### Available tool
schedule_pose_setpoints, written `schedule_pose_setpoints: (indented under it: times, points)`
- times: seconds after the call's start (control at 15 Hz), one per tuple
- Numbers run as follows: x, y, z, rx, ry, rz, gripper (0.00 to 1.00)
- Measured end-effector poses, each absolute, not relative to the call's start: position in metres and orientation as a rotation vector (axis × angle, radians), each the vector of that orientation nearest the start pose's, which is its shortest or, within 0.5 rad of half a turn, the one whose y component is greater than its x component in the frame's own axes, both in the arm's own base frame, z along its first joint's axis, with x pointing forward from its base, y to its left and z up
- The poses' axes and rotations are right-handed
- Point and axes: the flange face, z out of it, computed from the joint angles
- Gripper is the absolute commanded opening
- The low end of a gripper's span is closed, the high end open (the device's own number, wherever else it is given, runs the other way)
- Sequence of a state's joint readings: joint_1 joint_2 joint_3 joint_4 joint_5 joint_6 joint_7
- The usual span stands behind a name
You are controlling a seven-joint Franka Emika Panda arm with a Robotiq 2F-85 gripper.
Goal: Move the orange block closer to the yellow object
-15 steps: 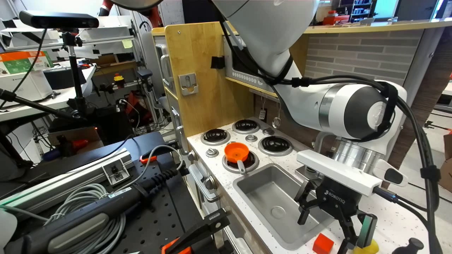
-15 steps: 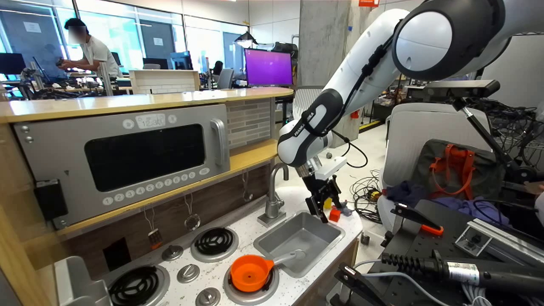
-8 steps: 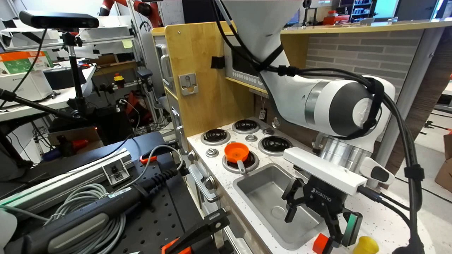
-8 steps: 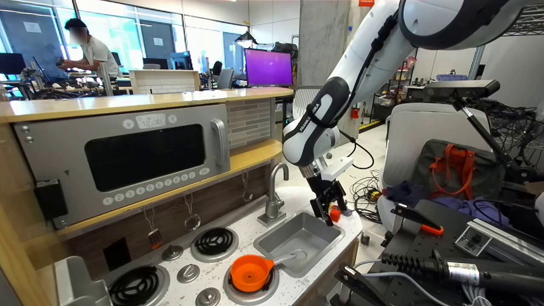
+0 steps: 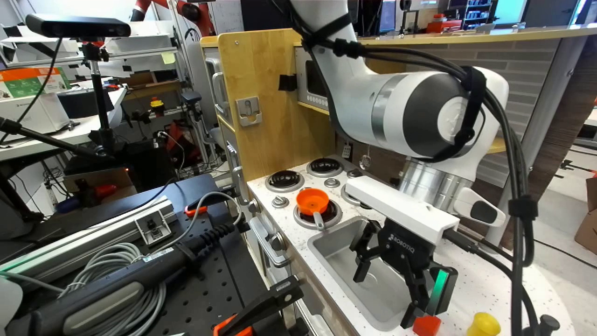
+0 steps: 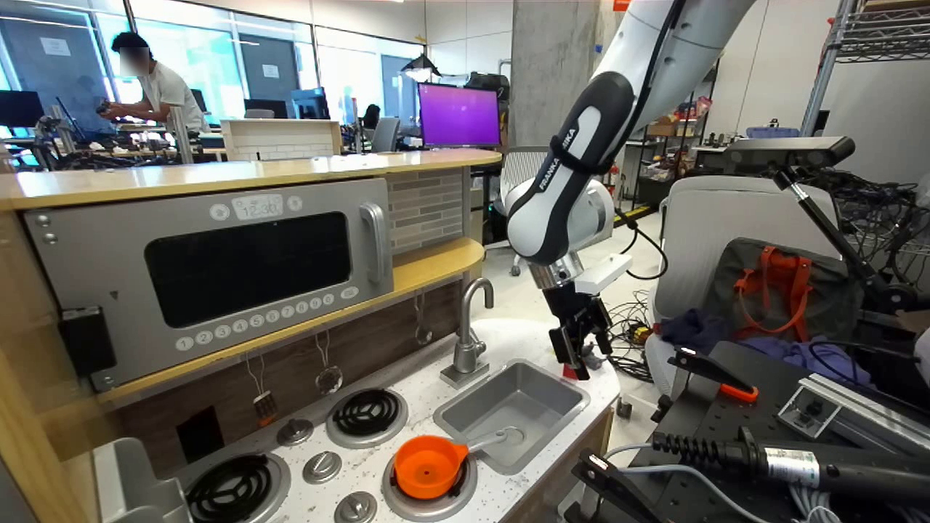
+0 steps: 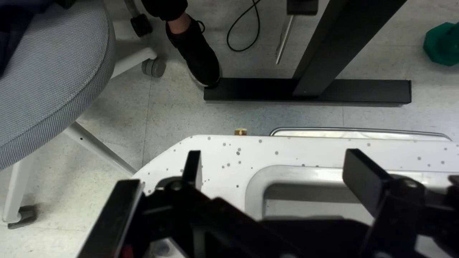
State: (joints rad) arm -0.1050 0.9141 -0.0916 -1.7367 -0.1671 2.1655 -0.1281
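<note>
The orange block [image 5: 426, 325] sits on the white speckled counter by the sink. Its top edge is partly covered by the nearer finger of my gripper [image 5: 391, 295], which hangs over the sink and counter edge with its fingers spread and nothing between them. I cannot tell whether that finger touches the block. The yellow object [image 5: 483, 324] stands on the counter a short gap from the block. In an exterior view my gripper [image 6: 585, 350] mostly covers the orange block [image 6: 569, 373] and hides the yellow object. In the wrist view my gripper [image 7: 274, 172] is wide open.
The grey sink [image 5: 345, 261] lies beside the block; its rim shows in the wrist view [image 7: 256, 190]. A faucet [image 6: 468, 349] rises behind it. An orange pan [image 5: 311, 201] sits on a burner. A dark object [image 5: 548, 324] stands beyond the yellow object, near the counter's end.
The arm has swung leftward in one exterior view and rightward in another, uncovering the yellow object in one and hiding it in another. The gripper stays open. The block shows no clear shift.
</note>
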Motion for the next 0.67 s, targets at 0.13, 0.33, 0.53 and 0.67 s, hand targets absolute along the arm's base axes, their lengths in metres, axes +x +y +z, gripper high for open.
schedule_pose_setpoints:
  times: [0.13, 0.33, 0.53, 0.67]
  points:
    - [0.557, -0.116, 0.044, -3.142, -0.127, 0.788, 1.0]
    - [0.534, -0.105, 0.07, -3.144, -0.14, 0.715, 1.0]
    - [0.514, -0.094, 0.102, -3.151, -0.152, 0.636, 1.0]
    - [0.503, -0.088, 0.124, -3.151, -0.156, 0.63, 1.0]
